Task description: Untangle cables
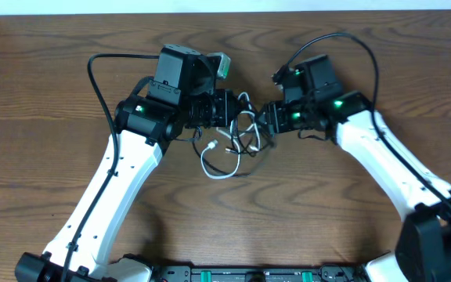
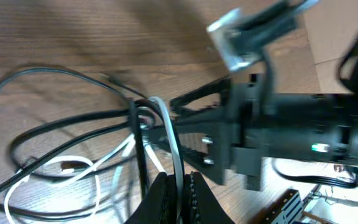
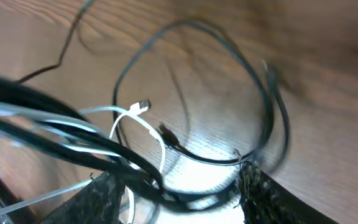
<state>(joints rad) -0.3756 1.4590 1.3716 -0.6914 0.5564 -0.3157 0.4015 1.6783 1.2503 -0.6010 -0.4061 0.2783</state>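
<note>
Clamping a pale cord [image 2: 168, 127] tight in the left gripper [image 2: 180, 198], low centre of its wrist view. Holding jaws half open on the right gripper [image 3: 179, 194], straddling black loops [image 3: 257, 106] without biting. Finding the cables [image 1: 239, 139] hanging from the left gripper mid-frame overhead, between both wrists. Likely needing a slow, level pull apart, watching the white cable [image 3: 129, 114] for snags. Angling both arms inward, elbows out, wrists almost meeting.

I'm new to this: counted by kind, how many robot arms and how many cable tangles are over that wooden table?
Robot arms: 2 (left arm, right arm)
Cable tangle: 1, black and white cords mixed
Total: 3
</note>
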